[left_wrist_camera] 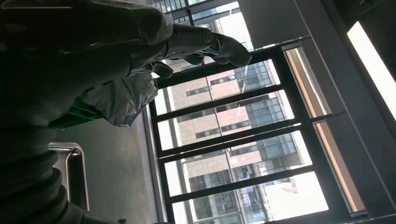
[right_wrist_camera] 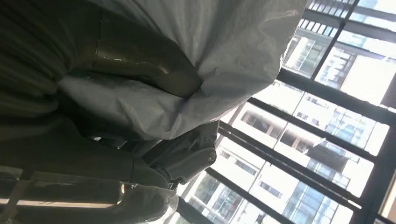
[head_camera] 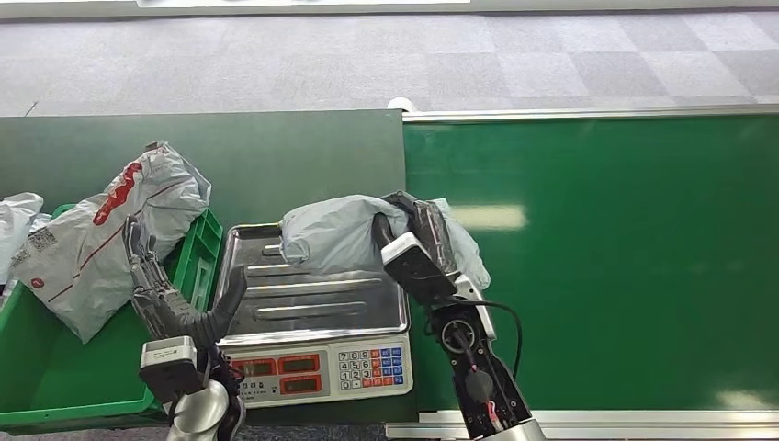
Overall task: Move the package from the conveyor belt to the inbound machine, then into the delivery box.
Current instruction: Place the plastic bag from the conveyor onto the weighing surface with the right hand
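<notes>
Item: package [head_camera: 335,234], grey plastic mailer, one in play; held by the right hand [head_camera: 413,241], fingers [right_wrist_camera: 140,65] clenched into its folds, thumb pressed into the plastic in the right wrist view; the bag hung over the back right corner of the scale [head_camera: 312,303], its bulk over the steel tray, its tail trailing toward the belt [head_camera: 606,257]; whether it touched the tray could not be told.

Key relation: long axis ran crosswise, roughly level, from the right hand leftward over the tray; the package lay left of the gripping fingers, so lowering and letting go would, by judgement, seat it on the scale; right hand nearer, in contact; left hand [head_camera: 152,276] well apart at the scale's left edge, by the box [head_camera: 55,386], fingers spread and grasping nothing.

Stage, judged: belt-to-scale transfer near its end; the move to the box not yet done.

Count: scales, one, with keypad and red displays; green boxes, one; mailers already in the box, two seen, one large with red print [head_camera: 110,234], one partly cut off at the frame edge [head_camera: 16,216]; belts, one, on the right.
</notes>
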